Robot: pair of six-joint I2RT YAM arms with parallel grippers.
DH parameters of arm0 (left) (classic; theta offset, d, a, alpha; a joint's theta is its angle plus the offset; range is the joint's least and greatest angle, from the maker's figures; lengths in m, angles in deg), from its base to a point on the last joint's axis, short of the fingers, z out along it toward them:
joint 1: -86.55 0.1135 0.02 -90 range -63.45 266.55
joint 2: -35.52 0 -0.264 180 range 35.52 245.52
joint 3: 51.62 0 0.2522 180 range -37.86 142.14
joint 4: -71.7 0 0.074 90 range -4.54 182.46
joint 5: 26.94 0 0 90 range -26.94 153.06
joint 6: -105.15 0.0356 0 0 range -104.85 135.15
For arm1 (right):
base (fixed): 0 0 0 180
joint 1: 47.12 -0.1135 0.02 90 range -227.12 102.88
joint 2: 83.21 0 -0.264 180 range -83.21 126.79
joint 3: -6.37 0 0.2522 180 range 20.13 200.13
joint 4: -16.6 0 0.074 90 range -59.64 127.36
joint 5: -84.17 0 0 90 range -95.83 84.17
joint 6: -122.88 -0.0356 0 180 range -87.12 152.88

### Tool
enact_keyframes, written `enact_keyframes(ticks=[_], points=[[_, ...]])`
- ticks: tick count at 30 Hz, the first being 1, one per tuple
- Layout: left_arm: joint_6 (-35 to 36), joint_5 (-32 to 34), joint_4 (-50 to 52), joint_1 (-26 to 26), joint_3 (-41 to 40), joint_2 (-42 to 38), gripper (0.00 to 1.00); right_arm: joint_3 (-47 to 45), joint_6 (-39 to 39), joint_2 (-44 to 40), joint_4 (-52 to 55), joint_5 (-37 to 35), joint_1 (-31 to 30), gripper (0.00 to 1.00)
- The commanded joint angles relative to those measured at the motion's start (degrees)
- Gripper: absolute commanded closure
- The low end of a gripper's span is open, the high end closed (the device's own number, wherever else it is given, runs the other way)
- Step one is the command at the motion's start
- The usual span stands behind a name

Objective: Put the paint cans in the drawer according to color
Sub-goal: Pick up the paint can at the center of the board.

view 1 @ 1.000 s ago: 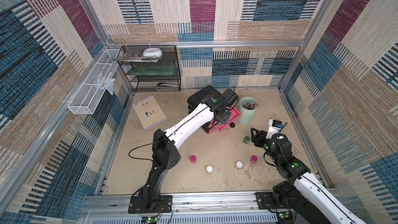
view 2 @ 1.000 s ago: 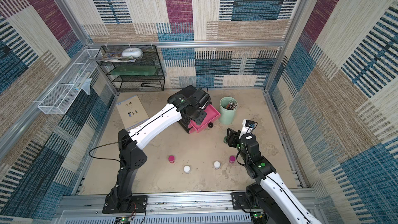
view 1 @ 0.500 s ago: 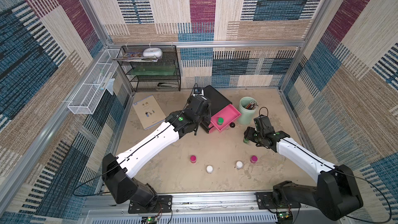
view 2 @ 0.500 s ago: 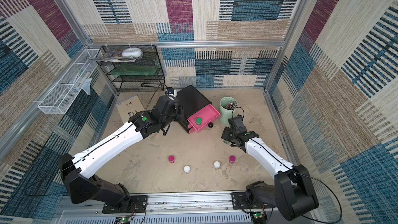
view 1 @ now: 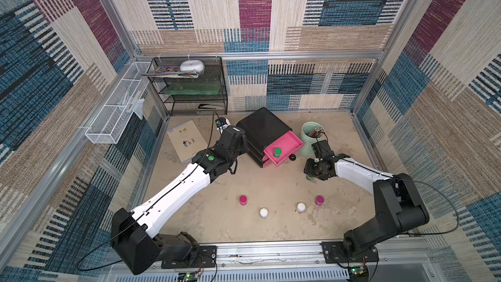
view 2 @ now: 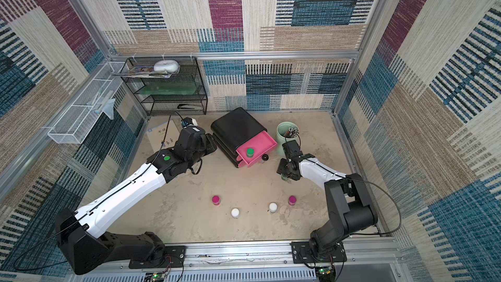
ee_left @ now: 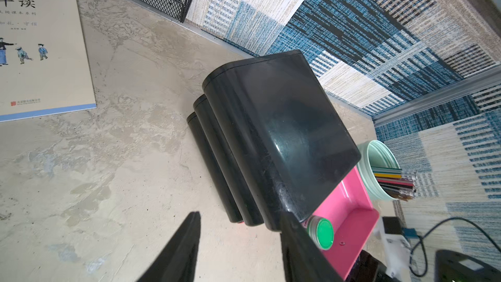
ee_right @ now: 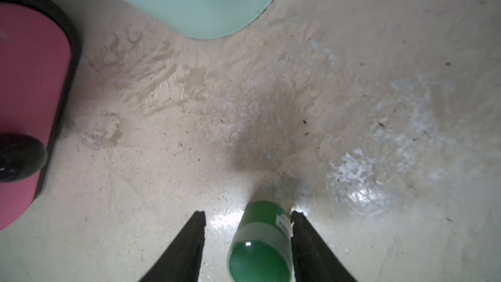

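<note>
Nearest the arm bases, two white-lidded jars (view 1: 263, 212) and two magenta-lidded jars (view 1: 243, 199) stand loose on the table (view 1: 217, 226). Further in, the right gripper (ee_right: 248, 214) straddles an upright green-lidded jar (ee_right: 260, 242): one finger touches its wall, the other stands clear; not yet gripped. Judged light, rigid and smooth; clamp the body below the lid. The left gripper (ee_left: 240, 212), parted and empty, hangs beside the drawer unit (view 1: 260, 126), whose open pink top drawer (view 1: 295, 138) holds the second green jar (view 1: 277, 152).
</note>
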State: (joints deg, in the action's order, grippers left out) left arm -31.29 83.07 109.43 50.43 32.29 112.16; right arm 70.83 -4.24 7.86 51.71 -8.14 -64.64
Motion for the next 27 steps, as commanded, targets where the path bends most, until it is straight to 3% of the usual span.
enact_keyframes(ticks=[1, 13, 22, 27], points=[[-0.9, 0.2, -0.8, 0.3, -0.1, -0.4, 0.48, 1.2, 1.0, 2.2, 3.1, 1.1, 0.0, 0.52], [-0.9, -0.6, -0.6, 1.4, -0.1, -0.1, 0.48, 0.5, 0.5, -0.4, 4.1, 0.3, 0.0, 0.73], [-2.0, -1.6, 0.0, 2.3, -1.1, 0.4, 0.48, 1.9, 0.1, -7.9, 10.2, -1.0, 0.0, 0.76], [-3.5, -2.5, 1.8, 2.8, -1.3, 1.1, 0.47, 7.8, 3.3, -13.0, 16.8, -0.3, -0.2, 0.76]])
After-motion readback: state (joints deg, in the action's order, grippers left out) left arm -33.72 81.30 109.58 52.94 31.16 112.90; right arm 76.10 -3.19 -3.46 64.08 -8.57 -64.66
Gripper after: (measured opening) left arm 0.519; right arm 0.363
